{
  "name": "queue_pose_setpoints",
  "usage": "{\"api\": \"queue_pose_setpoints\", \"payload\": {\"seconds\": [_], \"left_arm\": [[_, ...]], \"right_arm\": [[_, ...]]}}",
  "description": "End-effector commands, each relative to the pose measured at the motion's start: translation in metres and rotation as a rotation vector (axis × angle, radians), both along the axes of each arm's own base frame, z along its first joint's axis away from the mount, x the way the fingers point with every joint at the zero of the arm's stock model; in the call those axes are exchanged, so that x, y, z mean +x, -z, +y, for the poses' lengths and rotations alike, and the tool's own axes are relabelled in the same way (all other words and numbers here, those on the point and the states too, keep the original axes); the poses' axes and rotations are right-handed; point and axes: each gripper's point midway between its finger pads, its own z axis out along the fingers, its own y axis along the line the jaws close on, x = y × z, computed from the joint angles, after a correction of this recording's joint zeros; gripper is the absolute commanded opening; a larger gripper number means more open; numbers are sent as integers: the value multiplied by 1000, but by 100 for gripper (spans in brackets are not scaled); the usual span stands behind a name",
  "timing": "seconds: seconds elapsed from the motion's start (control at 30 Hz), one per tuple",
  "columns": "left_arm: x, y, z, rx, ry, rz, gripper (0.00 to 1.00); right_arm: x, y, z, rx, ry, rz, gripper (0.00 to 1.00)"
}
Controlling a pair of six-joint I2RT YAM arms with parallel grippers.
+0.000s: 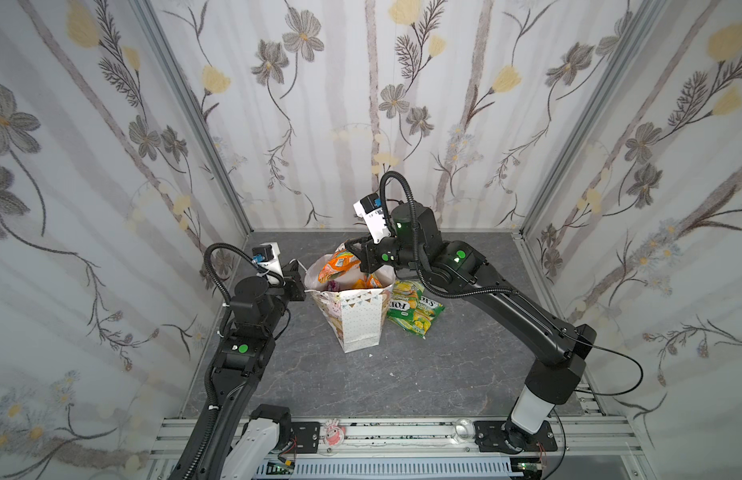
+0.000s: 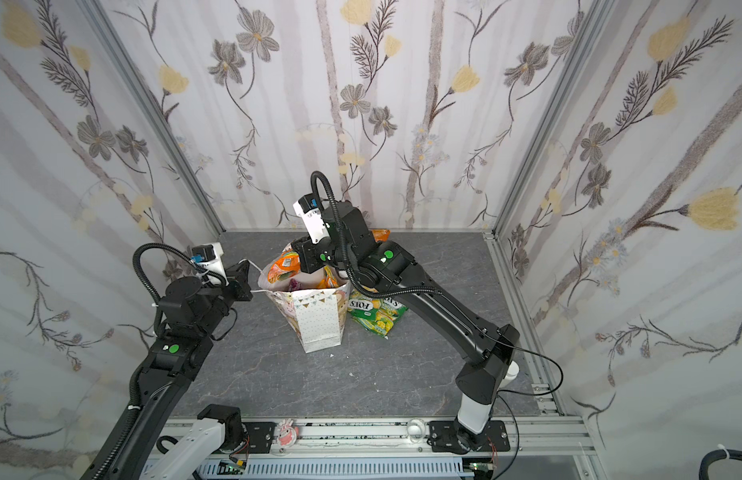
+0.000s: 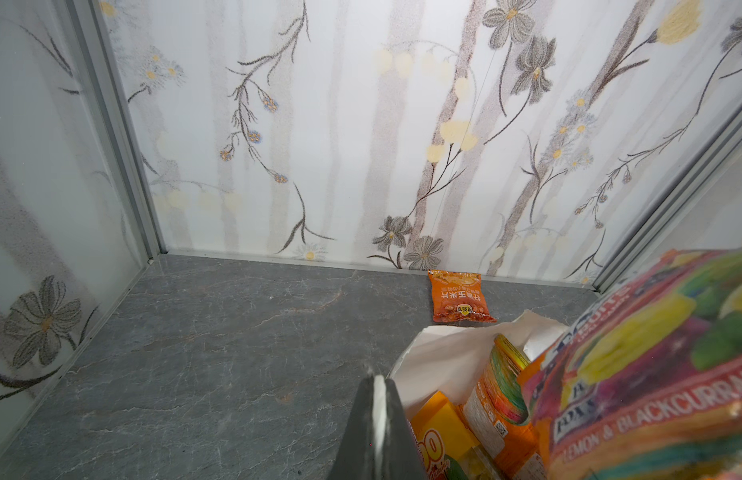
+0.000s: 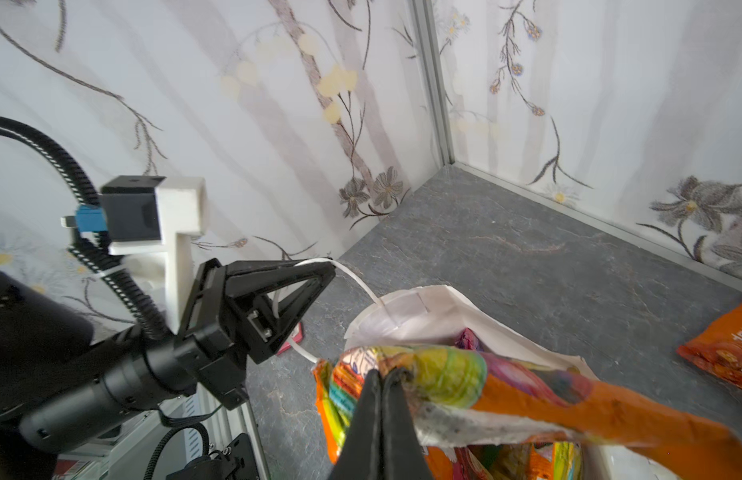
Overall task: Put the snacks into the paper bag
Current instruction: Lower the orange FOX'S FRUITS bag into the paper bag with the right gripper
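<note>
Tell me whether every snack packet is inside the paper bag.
No: green-yellow FOX'S packets lie on the table right beside the paper bag, outside it.

The left arm (image 1: 236, 374) and right arm (image 1: 506, 307) wear matte black shells, each turning to a white segment (image 1: 531, 409) near its base. Round green stickers (image 1: 243, 348) mark the joints (one small green light (image 1: 399, 225) glows on the right arm). A ribbed black conduit (image 4: 126, 286) arcs over each wrist. The left tool (image 4: 330, 268) has black triangular fingers (image 4: 278, 270) with open, truss-like sides and silver screws (image 4: 256, 316) at their root. By it a white bracket (image 4: 180, 216) carries a black camera (image 4: 130, 212) with a blue plug (image 4: 91, 218). Flat black plates (image 1: 485, 434) foot each arm, and a thin black wire (image 1: 641, 370) trails from the right arm.
</note>
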Motion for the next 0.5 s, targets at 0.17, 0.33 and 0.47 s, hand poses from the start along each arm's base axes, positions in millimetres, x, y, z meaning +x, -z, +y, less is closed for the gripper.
{"api": "queue_pose_setpoints", "payload": {"seconds": [0.17,0.33,0.47], "left_arm": [[0,-11,1,-4,-5,-44,0],[-1,-11,1,-3,-7,-45,0],[-1,-11,2,-3,-9,-47,0]], "right_arm": [[13,3,0,-25,99,-40,0],[18,16,2,-59,117,-31,0],[24,22,1,-79,150,-39,0]]}}
